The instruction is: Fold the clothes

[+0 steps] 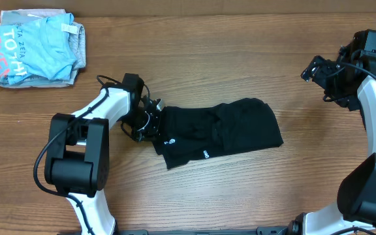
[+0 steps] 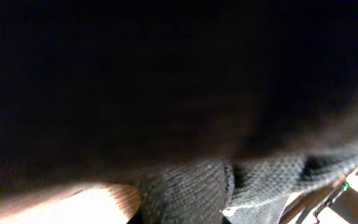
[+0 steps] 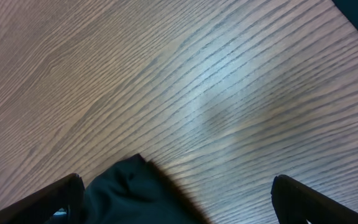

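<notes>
Wooden table (image 1: 240, 59) — black T-shirt (image 1: 220, 130) lengthwise left-right

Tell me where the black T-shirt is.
Overhead view: the black T-shirt lies centre-frame, its left edge in the shut left gripper; the light-blue pile sits far left.

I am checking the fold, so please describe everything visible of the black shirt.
The shirt is black, soft knit fabric, folded into a rough, rumpled rectangle, lying flat on the table. Two small white prints show along its near edge. The left tool is shut on its left end.
</notes>
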You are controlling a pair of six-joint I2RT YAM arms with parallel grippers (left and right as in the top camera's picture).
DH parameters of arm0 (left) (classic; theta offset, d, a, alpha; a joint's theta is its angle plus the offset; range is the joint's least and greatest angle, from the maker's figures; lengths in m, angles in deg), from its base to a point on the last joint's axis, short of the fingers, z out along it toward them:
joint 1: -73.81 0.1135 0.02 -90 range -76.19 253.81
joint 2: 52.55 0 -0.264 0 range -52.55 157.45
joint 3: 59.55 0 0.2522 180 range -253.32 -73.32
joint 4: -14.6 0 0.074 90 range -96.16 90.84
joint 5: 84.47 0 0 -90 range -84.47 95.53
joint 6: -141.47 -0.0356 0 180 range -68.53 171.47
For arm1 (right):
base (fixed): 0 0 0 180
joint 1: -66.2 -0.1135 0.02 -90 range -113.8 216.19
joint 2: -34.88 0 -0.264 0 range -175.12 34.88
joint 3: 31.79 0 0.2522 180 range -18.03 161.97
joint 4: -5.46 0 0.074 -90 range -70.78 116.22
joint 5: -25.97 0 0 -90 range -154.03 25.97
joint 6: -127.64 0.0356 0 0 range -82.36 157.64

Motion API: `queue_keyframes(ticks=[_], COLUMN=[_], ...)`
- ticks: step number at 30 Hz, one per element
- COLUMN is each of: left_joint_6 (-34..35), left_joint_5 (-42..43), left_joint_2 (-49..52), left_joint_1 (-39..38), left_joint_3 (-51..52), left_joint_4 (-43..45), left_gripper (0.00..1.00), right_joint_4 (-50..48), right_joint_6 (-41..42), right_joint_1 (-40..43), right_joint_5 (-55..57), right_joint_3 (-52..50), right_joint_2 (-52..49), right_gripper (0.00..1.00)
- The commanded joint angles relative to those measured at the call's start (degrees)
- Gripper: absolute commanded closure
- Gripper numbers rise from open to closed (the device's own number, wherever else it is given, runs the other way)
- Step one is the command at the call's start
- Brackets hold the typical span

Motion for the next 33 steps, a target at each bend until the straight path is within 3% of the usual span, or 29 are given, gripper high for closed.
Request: queue_keyframes(ticks=[1, 3, 6, 16, 22, 33], left_joint_6=[10.5, 16.5, 18.6, 19.2, 19.1, 19.2], left_joint_5=[-19.7, -28.2, -34.8, -38.3, -36.7, -28.7], left_joint_2=[1.5, 1.5, 1.5, 1.4, -0.7, -1.5], left_joint_1=[0.3, 1.5, 4.0, 9.4, 2.2, -16.9], left_joint_3=[0.6, -0.7, -3.8, -25.0, -34.8, -31.9], left_joint_4=[-2.4, -6.4, -12.2, -29.6, -35.3, -32.3], left_gripper=[0.96, 0.96, 0.96, 0.96, 0.96, 0.96], right_joint_4=[-0.2, -0.2, -0.2, -0.2, -0.2, -0.2], right_joint_6=[0.0, 0.0, 0.0, 0.0, 0.0, 0.0], right_joint_1=[0.0, -0.1, -0.1, -0.1, -0.1, -0.1], right_joint_5=[0.2, 0.2, 0.2, 0.2, 0.2, 0.2], right_joint_3=[0.6, 0.6, 0.6, 0.6, 0.6, 0.4], right_joint_2=[0.8, 0.8, 0.8, 0.8, 0.8, 0.8], right_gripper=[0.0, 0.0, 0.0, 0.0, 0.0, 0.0])
